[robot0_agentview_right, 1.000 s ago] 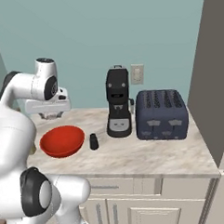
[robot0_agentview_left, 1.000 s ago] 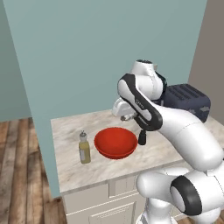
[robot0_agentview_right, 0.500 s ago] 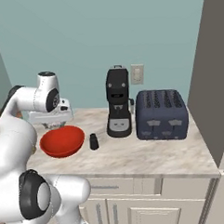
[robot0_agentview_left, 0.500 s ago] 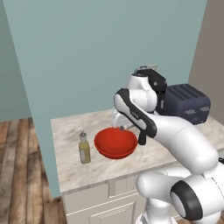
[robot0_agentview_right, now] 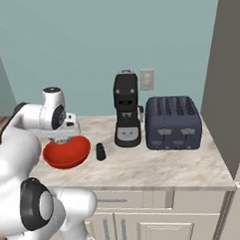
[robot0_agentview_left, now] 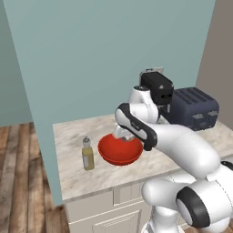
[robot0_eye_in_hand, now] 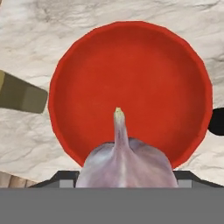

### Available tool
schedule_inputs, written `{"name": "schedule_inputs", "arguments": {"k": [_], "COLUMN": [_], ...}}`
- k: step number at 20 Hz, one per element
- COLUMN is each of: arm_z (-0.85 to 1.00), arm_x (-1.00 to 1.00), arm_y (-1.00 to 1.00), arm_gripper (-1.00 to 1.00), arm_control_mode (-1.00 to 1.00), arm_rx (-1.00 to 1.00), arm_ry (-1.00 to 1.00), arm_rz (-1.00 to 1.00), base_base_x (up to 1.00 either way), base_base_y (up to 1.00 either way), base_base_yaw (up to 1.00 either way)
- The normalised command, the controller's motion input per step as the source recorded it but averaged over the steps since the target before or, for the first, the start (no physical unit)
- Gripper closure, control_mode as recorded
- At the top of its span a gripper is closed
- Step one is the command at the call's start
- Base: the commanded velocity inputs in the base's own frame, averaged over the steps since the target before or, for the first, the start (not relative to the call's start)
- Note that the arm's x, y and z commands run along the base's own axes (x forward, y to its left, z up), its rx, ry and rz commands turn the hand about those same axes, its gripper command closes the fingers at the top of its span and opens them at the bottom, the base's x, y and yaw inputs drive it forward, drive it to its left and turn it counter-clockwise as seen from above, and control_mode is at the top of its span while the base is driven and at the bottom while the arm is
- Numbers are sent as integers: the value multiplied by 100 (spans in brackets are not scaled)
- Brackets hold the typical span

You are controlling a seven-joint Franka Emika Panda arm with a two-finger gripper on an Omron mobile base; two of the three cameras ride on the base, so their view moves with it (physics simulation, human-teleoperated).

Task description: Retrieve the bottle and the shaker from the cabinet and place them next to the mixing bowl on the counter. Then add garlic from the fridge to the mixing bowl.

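Gripper [robot0_agentview_right: 64, 140] poised directly above the mixing bowl [robot0_agentview_right: 67, 151], its fingers largely masked by the hand housing in both base views. In the hand view the garlic [robot0_eye_in_hand: 124, 165] sits between the dark finger tips, pointed top towards the bowl [robot0_eye_in_hand: 130, 94]; the jaws appear clamped on the bulb, though the contact itself is cut off by the lower edge, so the grip is probable rather than certain.

The red bowl rests on the beige marbled worktop [robot0_agentview_right: 159, 167]. In the left base view its far rim is hidden behind the arm. The bottle [robot0_agentview_left: 88, 154] stands upright just beside the bowl; in the hand view only its olive body [robot0_eye_in_hand: 19, 94] enters from the left edge, cap out of frame. The shaker [robot0_agentview_right: 100, 151] stands upright near the bowl's other side, appearing in the hand view as a black sliver [robot0_eye_in_hand: 217, 121] at the right edge.

Behind, a black coffee machine [robot0_agentview_right: 127, 110] and a dark toaster [robot0_agentview_right: 172, 122] stand against the teal wall, with a wall socket [robot0_agentview_right: 147, 79] between them, well apart from the bowl.
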Motion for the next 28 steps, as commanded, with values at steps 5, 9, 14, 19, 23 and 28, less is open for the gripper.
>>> {"name": "schedule_inputs", "arguments": {"k": [5,9,14,19,23,28], "arm_z": [-28,-31,-26,-20,-38,-31], "arm_x": [27,20,7,0,0,0], "arm_y": [9,6,8,2,1,3], "arm_gripper": [100,100,100,100,100,100], "arm_control_mode": [-100,-100,-100,-100,-100,-100], "arm_rx": [0,-1,-1,0,0,0], "arm_ry": [0,0,0,0,2,0], "arm_rz": [-2,0,0,0,0,0], "base_base_x": [0,0,0,0,0,0], "base_base_y": [0,0,0,0,0,0], "base_base_yaw": [0,0,0,0,0,0]}}
